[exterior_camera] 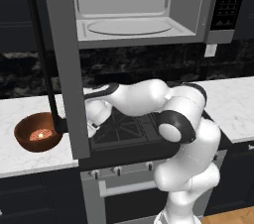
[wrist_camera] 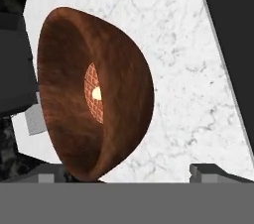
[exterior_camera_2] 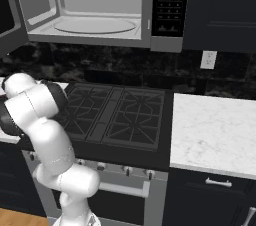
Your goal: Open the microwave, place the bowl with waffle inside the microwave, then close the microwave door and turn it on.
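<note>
- Hand view: round glossy reddish-brown bowl (wrist_camera: 94,94) on white marble counter (wrist_camera: 188,69), small orange-tan gridded waffle (wrist_camera: 94,92) inside.
- Two-finger gripper (wrist_camera: 126,171) spread wide, empty, near bowl.
- Left base view: bowl left of open grey microwave door (exterior_camera: 62,59).

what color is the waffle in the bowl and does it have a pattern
Orange-tan with a grid pattern; the waffle lies in the reddish-brown bowl, clearest in the hand view.

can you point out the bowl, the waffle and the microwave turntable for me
bowl (exterior_camera: 25,139): left base view, on its reddish-brown inner wall, left of the waffle.
waffle (exterior_camera: 41,134): left base view, middle of the orange disc in the bowl.
microwave turntable (exterior_camera_2: 95,25): right base view, middle of the round glass plate.
</note>
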